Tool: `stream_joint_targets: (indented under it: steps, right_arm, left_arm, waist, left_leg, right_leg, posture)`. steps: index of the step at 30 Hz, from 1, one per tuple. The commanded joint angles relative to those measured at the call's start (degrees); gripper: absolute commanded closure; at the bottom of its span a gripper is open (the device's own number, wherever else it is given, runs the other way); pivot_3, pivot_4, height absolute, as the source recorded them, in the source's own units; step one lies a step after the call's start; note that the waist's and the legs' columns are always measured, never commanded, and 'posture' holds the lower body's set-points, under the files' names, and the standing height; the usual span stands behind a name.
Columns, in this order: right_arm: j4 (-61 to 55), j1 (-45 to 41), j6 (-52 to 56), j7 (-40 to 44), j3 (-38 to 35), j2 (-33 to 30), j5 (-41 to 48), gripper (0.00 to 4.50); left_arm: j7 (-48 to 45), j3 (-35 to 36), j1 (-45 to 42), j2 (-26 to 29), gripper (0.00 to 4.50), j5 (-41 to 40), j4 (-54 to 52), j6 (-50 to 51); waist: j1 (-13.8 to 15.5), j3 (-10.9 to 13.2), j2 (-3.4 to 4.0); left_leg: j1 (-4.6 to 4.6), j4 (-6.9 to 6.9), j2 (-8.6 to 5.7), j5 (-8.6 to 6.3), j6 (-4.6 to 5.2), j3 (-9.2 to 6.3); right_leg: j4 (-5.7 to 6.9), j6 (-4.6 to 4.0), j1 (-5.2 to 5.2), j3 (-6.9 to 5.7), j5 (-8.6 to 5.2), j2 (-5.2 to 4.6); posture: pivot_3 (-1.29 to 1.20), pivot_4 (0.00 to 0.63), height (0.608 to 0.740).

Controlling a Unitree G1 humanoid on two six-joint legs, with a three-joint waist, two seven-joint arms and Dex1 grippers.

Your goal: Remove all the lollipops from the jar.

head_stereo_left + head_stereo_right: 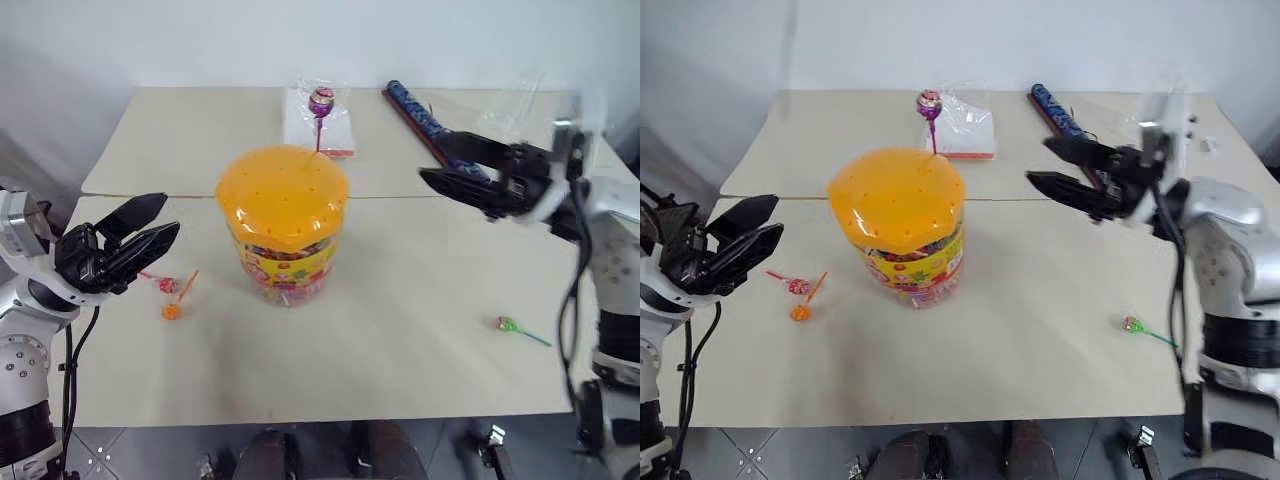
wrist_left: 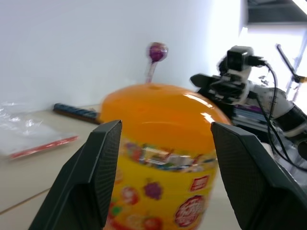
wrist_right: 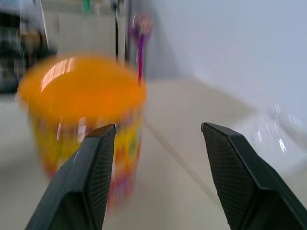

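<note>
While the jar (image 1: 283, 228) stood upright near the middle of the beige table (image 1: 400, 330), its orange domed lid (image 1: 283, 194) was on and one purple lollipop (image 1: 321, 102) stuck up from a hole at the lid's far edge, its stick rising straight. Through the clear wall below the lid a yellow-and-red label showed.

Three other lollipops lay on the table outside the jar. A red lollipop (image 1: 166, 285) and an orange lollipop (image 1: 173, 311) lay close together to the left of the jar, near the left gripper (image 1: 150, 233). A green lollipop (image 1: 508, 324) lay well apart on the right, toward the near edge.

The left gripper hovered above the table to the left of the jar, its two black fingers spread wide and empty, pointing toward the jar. The right gripper (image 1: 1058, 166) hung in the air to the right of the jar and higher, at about lid level, its fingers parted with nothing between them, aimed left toward the purple lollipop.

At the far side of the table lay a clear plastic bag (image 1: 318, 122) behind the jar and a long dark patterned stick (image 1: 420, 118) to its right.
</note>
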Motion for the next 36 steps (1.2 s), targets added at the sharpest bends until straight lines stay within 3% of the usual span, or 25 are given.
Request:
stream_joint_targets:
  steps: [1, 9, 12, 19, 28, 31, 36]
  right_arm:
    - [1.9, -4.5, 1.5, -4.2, 3.4, 2.9, -3.5, 1.55]
    - [6.0, -11.0, 2.5, -5.7, 7.5, 10.6, -6.7, 1.55]
    - [7.6, -12.2, 2.0, -5.9, 6.9, 12.1, -7.2, 2.07]
    - [9.1, -13.2, 0.8, -4.6, 6.2, 13.6, -7.3, 4.46]
    - [9.0, -12.2, 0.4, -1.9, 4.4, 12.7, -6.4, 4.46]
    - [7.9, -12.0, 3.3, -0.9, 4.8, 11.4, -5.9, 3.88]
    - [9.8, -13.1, -1.1, -2.7, 5.6, 12.7, -9.7, 2.26]
  left_arm:
    - [0.1, 0.2, -1.0, 0.3, 1.36, -1.0, -1.5, -0.1]
    - [0.2, 0.4, -1.3, 0.3, 1.36, -1.0, -1.8, -0.4]
    - [0.3, 0.4, -1.1, 0.1, 1.36, -1.0, -2.1, -0.6]
    - [0.2, 0.5, -1.1, -0.4, 1.36, -0.8, -2.3, -1.1]
    - [-0.3, 0.2, -1.8, -0.4, 1.36, -0.9, -1.9, -1.6]
    - [-0.3, 0.1, -1.9, -0.3, 1.36, -0.9, -1.9, -1.5]
    - [-0.2, 0.1, -2.0, -0.3, 1.36, -1.0, -1.9, -1.3]
  waist:
    - [0.2, 0.0, 0.0]
    - [-0.1, 0.0, -0.01]
    - [-0.4, 0.0, -0.02]
    - [-0.4, 0.0, -0.01]
    - [-0.4, 0.0, -0.01]
    - [-0.4, 0.0, -0.01]
    - [-0.5, 0.0, -0.02]
  left_leg:
    - [-0.19, 0.0, -0.05, 0.02, 0.03, 0.02]
    - [-0.47, 0.04, -0.1, -0.01, 0.1, -0.05]
    - [-0.47, 0.11, -0.04, 0.08, 0.06, 0.0]
    - [-0.46, 0.11, -0.01, 0.2, 0.04, 0.1]
    - [-0.46, 0.09, -0.02, 0.2, 0.04, 0.1]
    - [-0.46, 0.09, -0.02, 0.2, 0.04, 0.09]
    - [-0.46, 0.08, -0.01, 0.2, 0.04, 0.12]
  right_leg:
    - [0.09, 0.0, -0.23, -0.15, 0.0, -0.04]
    - [0.35, 0.01, -0.52, -0.34, 0.01, 0.02]
    - [0.34, 0.01, -0.51, -0.32, 0.01, 0.06]
    - [0.36, 0.0, -0.55, -0.23, 0.01, 0.06]
    - [0.35, 0.0, -0.55, -0.24, 0.01, 0.06]
    - [0.35, 0.0, -0.55, -0.24, 0.01, 0.05]
    - [0.35, 0.01, -0.57, -0.22, 0.01, 0.06]
  posture:
    - [0.0, 0.15, 0.74]
    - [0.0, 0.15, 0.74]
    - [0.0, 0.15, 0.74]
    - [0.0, 0.15, 0.74]
    - [0.0, 0.15, 0.74]
    - [0.0, 0.15, 0.74]
    - [0.0, 0.15, 0.74]
